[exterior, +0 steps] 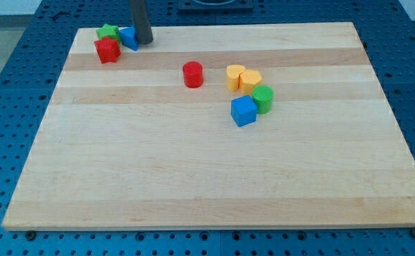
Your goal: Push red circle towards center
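The red circle stands on the wooden board, above and left of the board's middle. My tip is at the board's top left, well to the upper left of the red circle and apart from it. The tip touches or nearly touches a small blue block on its left.
A green star-like block and a red block sit with the blue one at the top left. Right of the red circle lie two yellow blocks, a green cylinder and a blue cube.
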Action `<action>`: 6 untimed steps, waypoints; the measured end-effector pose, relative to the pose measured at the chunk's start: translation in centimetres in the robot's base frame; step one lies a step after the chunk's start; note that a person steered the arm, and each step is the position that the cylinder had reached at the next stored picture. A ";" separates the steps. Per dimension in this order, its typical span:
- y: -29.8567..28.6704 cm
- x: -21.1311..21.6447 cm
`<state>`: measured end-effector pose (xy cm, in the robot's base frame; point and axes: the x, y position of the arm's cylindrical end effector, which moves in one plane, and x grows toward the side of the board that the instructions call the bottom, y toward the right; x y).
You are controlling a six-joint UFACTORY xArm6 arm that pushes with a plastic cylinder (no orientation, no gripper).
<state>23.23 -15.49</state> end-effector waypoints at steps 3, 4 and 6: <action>4.0 1.9; 8.0 3.2; 12.4 7.7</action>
<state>30.96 -3.06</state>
